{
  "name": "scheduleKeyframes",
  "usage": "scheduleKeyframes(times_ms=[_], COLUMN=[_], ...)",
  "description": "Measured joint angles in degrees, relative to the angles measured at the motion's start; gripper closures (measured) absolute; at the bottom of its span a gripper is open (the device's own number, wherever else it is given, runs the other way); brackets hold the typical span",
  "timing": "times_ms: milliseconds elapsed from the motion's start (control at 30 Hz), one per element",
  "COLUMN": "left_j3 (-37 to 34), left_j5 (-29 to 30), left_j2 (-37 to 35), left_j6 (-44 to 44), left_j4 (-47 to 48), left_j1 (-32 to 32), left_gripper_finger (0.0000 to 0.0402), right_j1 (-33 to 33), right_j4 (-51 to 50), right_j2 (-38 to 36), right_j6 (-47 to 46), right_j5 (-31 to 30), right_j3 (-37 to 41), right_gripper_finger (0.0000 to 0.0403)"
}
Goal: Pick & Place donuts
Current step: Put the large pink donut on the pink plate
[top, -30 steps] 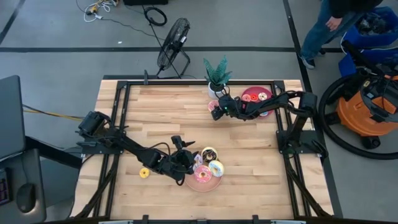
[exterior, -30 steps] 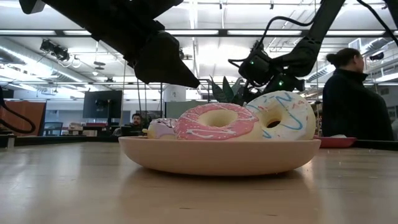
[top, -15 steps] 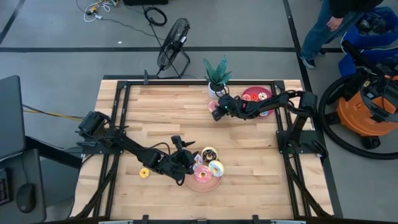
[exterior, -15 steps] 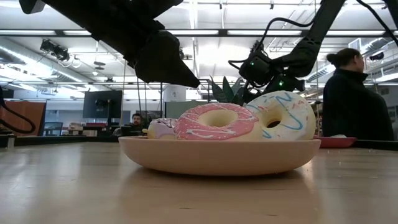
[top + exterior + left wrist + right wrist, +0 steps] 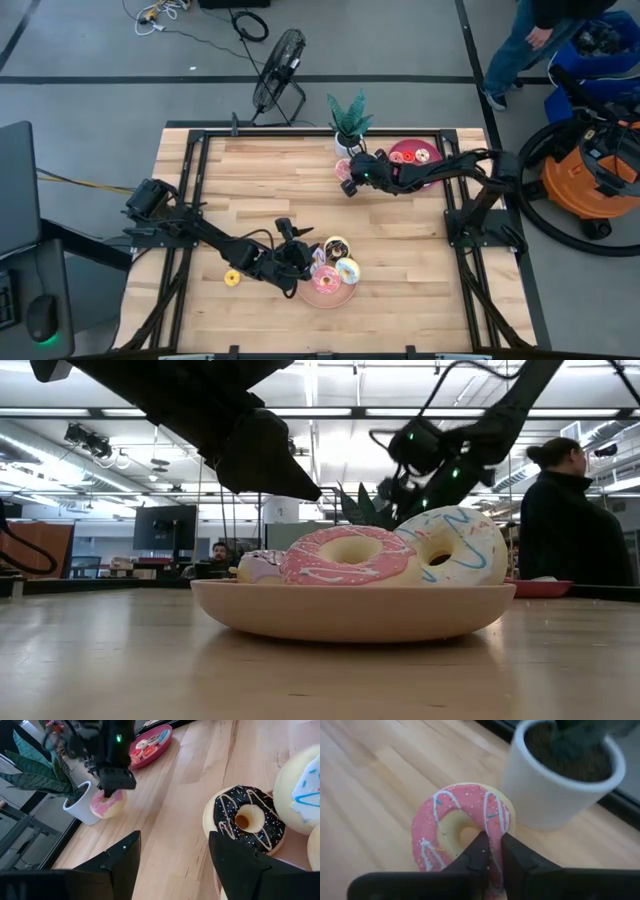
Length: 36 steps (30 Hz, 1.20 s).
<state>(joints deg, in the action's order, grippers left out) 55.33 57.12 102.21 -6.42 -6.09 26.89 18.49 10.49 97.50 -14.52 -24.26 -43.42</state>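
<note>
Beside the potted plant (image 5: 349,122): pink donut (image 5: 462,832), held up off the table by the right pincer.
Right pincer (image 5: 490,855): closed on the donut's ring wall, one finger through the hole.
Left pincer (image 5: 172,855): open, beside the pink plate (image 5: 318,297) of donuts.
Handling: judged light and soft; grip across the ring.
Views: both wrist views show the grip; the high view hides it.

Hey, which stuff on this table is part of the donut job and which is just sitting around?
Part of the job:
- pink donut in the right gripper
- donuts on the pink plate
- donuts on the red plate
- yellow donut on the table

Just lying about:
- potted plant
- fan
- vacuum
</note>
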Motion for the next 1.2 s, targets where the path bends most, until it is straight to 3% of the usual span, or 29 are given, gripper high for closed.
scheduleKeyframes(times_ms=[367,500,700,933,1200], left_j3=[0.0,-0.03,0.0,0.03,0.0], left_j5=[0.01,0.15,2.84,6.71,10.32], left_j2=[0.0,-1.19,-6.91,-12.18,-13.09], left_j6=[0.01,-0.79,-11.31,-25.96,-43.52], left_j4=[0.63,3.98,16.12,28.81,42.52], left_j1=[0.5,1.52,3.68,7.01,8.41], left_gripper_finger=[0.0163,0.0163,0.0163,0.0163,0.0163], right_j1=[-9.13,-16.07,-29.56,-42.5,-47.9], right_j4=[-9.05,-9.49,-10.95,-19.83,-35.37], right_j2=[-10.77,-13.29,-14.16,-5.51,13.19], right_j6=[0.65,0.17,-0.05,0.48,1.53], right_j5=[-2.87,-3.37,-5.7,-9.74,-9.77], right_j3=[0.0,0.0,-3.06,-17.95,-40.63], right_gripper_finger=[0.0362,0.0362,0.0362,0.0367,0.0373])
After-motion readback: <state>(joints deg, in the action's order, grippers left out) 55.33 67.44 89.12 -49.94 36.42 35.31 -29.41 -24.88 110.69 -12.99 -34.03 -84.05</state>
